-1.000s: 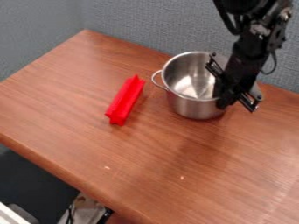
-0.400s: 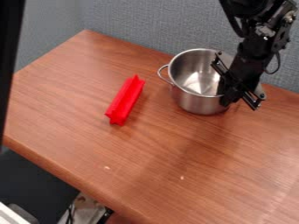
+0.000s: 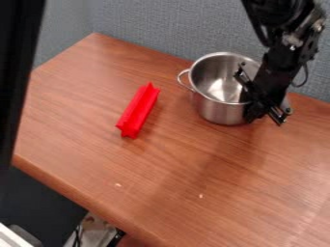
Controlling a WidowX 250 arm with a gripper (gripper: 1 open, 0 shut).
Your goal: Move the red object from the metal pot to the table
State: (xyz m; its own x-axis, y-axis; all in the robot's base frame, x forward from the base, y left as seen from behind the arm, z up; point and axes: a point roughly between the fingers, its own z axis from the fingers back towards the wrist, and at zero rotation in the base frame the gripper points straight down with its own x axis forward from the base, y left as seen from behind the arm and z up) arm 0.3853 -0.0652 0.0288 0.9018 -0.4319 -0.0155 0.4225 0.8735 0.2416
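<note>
Black gripper [image 3: 267, 99] at right rim of metal pot [image 3: 222, 90], pointing steeply down; jaws too small and dark to judge, cannot tell if open or closed, nothing red seen between them. Red object [image 3: 138, 109] lying flat on table [image 3: 194, 183], left of pot, well apart from it. Pot looks empty. Task probably finished; only retreat of arm left.
</note>
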